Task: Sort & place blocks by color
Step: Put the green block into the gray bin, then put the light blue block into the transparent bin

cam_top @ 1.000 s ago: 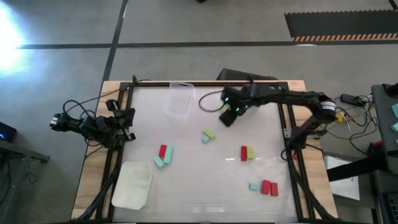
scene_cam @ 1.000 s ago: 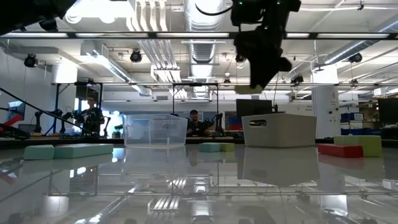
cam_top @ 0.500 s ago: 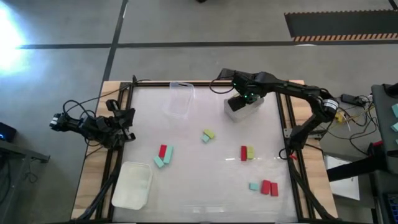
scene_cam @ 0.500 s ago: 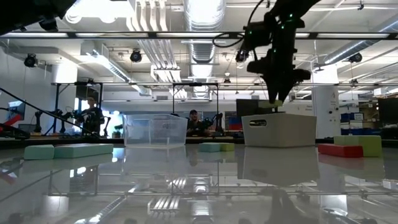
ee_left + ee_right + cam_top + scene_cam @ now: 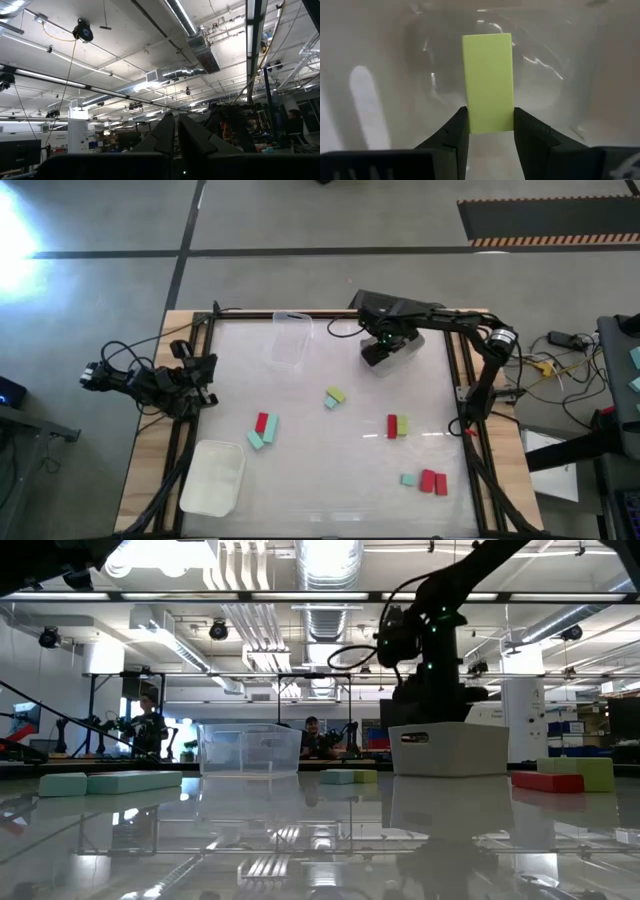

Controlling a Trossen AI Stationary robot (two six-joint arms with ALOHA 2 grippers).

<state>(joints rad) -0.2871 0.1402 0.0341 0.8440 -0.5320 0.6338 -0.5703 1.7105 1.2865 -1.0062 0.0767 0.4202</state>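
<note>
- Loose blocks on the table: red pair with a teal block [image 5: 408, 479] at the near right; red block [image 5: 262, 422] beside teal pieces near the left.
- Farther back, right gripper [image 5: 490, 131] lowered into a white tray [image 5: 398, 358], clamped on a yellow-green block [image 5: 487, 82]: flat, rectangular, matte.
- Left gripper [image 5: 200, 372] at the left edge; jaws shut.

My two arms are dark, almost black, with loose black cables at their bases. My right arm [image 5: 440, 320] has a small green light near the wrist and a whitish band at the elbow. My right gripper [image 5: 490, 131] has two dark wedge-shaped fingers
</note>
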